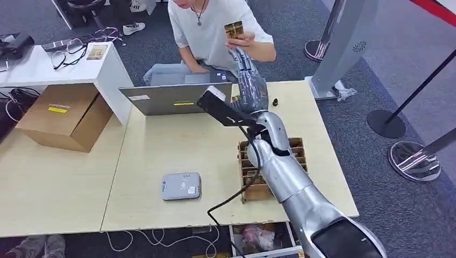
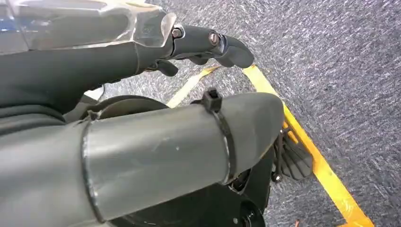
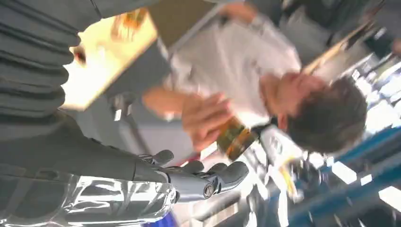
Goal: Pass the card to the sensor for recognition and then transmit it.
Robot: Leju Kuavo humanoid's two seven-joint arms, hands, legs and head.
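Just card (image 1: 233,28), writing unreadable

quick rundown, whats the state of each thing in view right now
card: held up in the person's hand, off the robot's fingers
right hand: extended toward the person, holding nothing
laptop: open
sensor: flat on table, nothing on it
card rack: upright beside right arm

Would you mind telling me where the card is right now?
In the head view the card is at the top centre, held in the hand of the person behind the laptop, just above the robot's outstretched right hand.
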